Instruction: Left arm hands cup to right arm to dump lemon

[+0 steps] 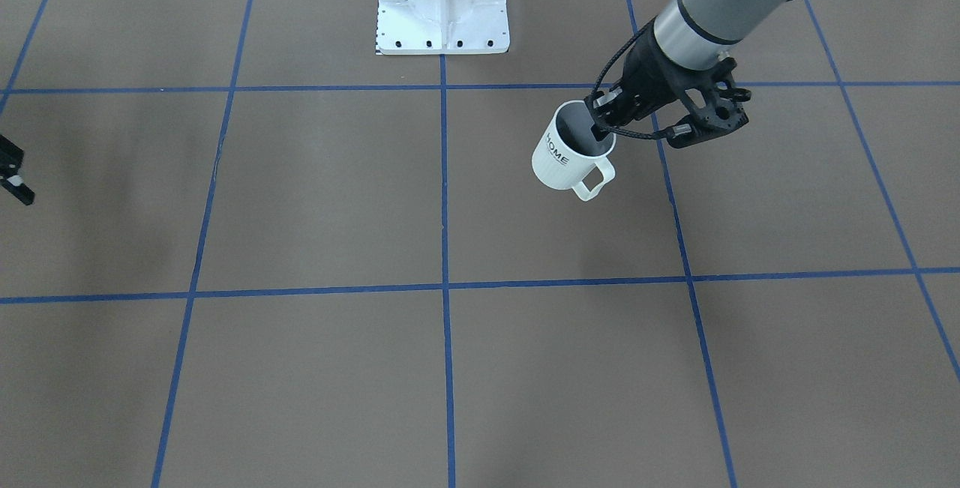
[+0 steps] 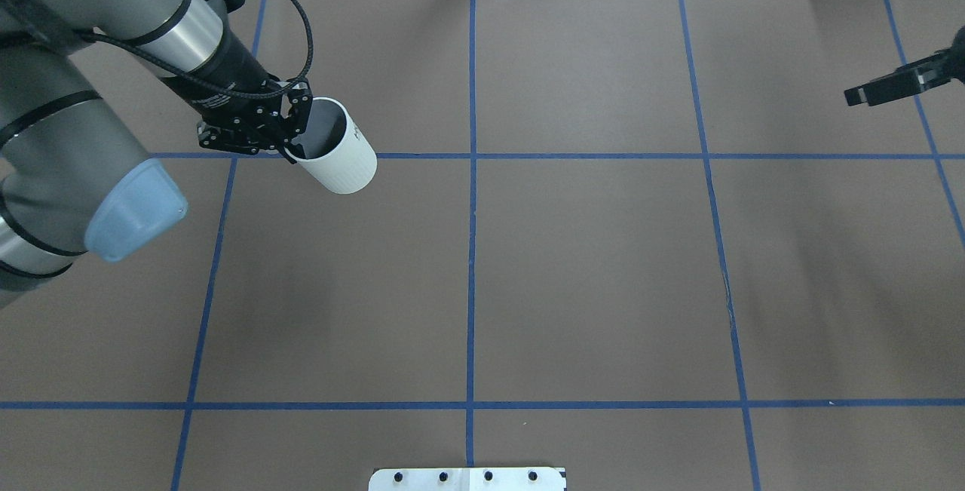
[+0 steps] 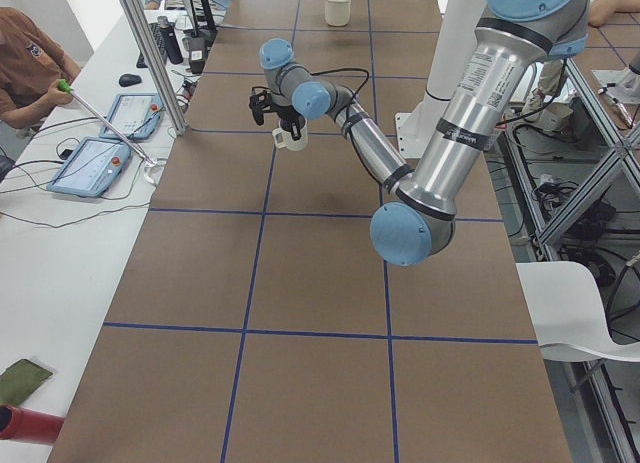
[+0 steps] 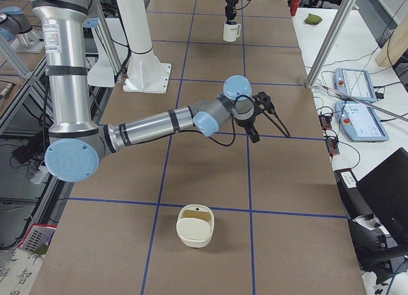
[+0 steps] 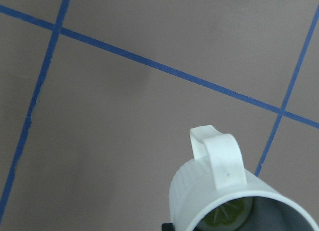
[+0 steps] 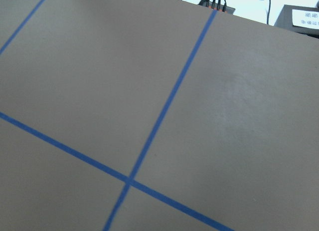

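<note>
At the far left, the left gripper (image 2: 294,140) is clamped on the rim wall of the ribbed cream-white cup (image 2: 341,161), lettered "HOME" in black, tilted over the matte brown, blue-taped table (image 2: 588,265) with the yellow-green lemon (image 5: 224,218) inside, while at the far right the slim black right gripper (image 2: 856,95) hangs, and I cannot tell how its jaws stand.

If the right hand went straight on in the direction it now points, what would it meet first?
Probably the brown table, near a crossing of blue tape lines: its wrist view shows nothing else ahead. The right hand looks tilted downward, though depth is unclear.
</note>
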{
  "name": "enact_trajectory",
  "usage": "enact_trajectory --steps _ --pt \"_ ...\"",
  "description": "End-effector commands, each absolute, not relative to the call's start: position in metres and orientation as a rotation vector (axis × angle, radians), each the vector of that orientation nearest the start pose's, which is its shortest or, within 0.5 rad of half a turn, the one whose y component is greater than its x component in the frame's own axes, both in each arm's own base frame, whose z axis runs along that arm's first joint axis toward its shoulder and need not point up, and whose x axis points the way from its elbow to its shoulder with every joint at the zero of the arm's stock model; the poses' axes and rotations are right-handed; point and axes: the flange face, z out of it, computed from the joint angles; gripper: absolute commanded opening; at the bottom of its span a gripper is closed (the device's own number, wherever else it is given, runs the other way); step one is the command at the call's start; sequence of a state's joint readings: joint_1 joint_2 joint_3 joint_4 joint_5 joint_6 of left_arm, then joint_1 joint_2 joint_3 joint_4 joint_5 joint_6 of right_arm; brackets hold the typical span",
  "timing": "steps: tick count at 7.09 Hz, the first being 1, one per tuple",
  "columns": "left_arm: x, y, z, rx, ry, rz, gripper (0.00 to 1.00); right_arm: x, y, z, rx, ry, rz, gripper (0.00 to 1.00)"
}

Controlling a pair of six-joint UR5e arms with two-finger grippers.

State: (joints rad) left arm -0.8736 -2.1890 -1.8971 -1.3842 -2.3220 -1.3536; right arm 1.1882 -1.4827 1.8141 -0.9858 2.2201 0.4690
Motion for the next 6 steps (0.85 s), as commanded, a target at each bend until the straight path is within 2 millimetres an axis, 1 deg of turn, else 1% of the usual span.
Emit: enact_trajectory --steps 1,2,3,4,5,6 --pt "0.368 -0.52 0.125 -0.249 0.967 -0.321 0.0 -0.205 -0.509 0.38 0.668 -0.994 -0.153 0.99" --pt "0.39 -0.526 0.103 -0.228 0.944 -0.323 0.0 -0.24 -0.5 0.359 0.708 -1.006 -0.134 0.99" --pt "0.411 -0.54 0.076 -0.239 0.902 -0.339 0.0 -0.275 -0.489 0.336 0.785 -0.991 -0.128 0.99" --pt "0.424 -0.554 0.055 -0.25 0.883 -0.348 0.0 -0.314 -0.467 0.323 0.854 -0.961 -0.12 0.99" --pt "0.433 -0.563 0.043 -0.255 0.876 -0.352 0.0 -0.353 -0.443 0.305 0.93 -0.939 -0.101 0.99" --pt "0.437 -0.567 0.036 -0.262 0.87 -0.362 0.0 -0.384 -0.422 0.289 0.995 -0.919 -0.077 0.99"
